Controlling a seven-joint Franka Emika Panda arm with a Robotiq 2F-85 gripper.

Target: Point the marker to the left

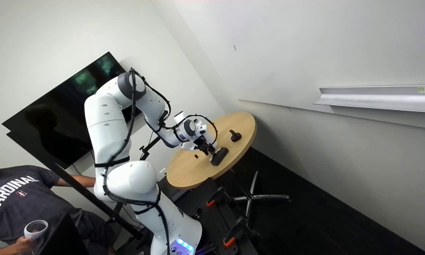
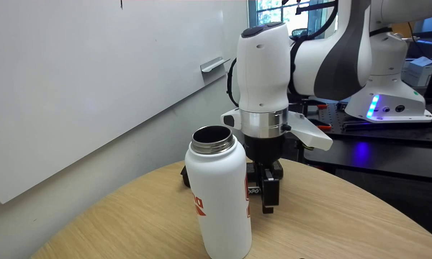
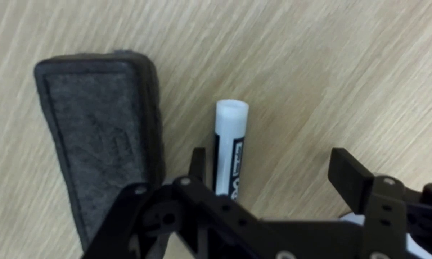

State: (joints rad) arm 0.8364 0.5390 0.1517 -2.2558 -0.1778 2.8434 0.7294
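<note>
Wide apart, that's the gripper (image 3: 269,162), its two fingers (image 3: 198,162) spread across the wrist view, and there in the gap is the marker (image 3: 231,144)! It lies flat on the round table (image 1: 184,173), just beside the finger on the view's left; whether they touch, I can't tell. White end towards the top of the view, black label running down the barrel, and the rest is hidden under the gripper's own workings.

Just outside that same finger, here's the chunky black eraser (image 3: 97,144), lying roughly alongside the marker. Look at it in an exterior view: it sits close to the table's lower-right edge, between that edge and the gripper. Further up, by the edge facing the whiteboard (image 1: 304,63), a black object (image 1: 236,136) with a stubby handle lies apart from the eraser. And over on the left-edge side of the gripper, a tiny black piece (image 1: 196,156)!

In an exterior view, what a presence: the white bottle (image 2: 219,194), upright, open-topped, red print on its side, standing nearer the camera than the gripper. The white arm (image 2: 262,72) reaches over the table's far edge from a black bench (image 2: 378,136), gripper pointing straight down, tips low over the table. Past the left edge, a dark-shirted person (image 1: 28,205) beside a dark wall screen (image 1: 67,113).
</note>
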